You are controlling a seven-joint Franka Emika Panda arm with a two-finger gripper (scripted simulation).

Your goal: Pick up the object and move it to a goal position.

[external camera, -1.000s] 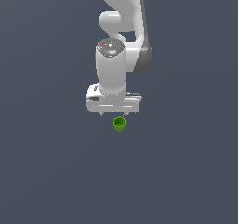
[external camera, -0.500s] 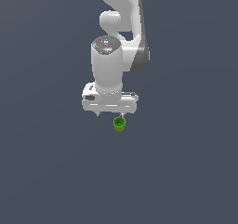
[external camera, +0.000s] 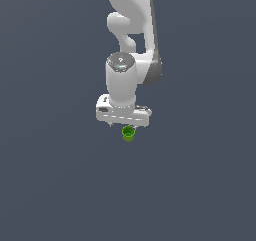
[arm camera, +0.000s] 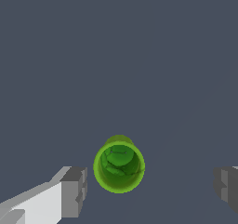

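- Hanging over the middle of the bare grey desk, the white gripper is pointing straight down.
- Its fingers are standing wide apart, gripping nothing.
- The green cup is sitting upright between them, touching neither, far from every desk edge.
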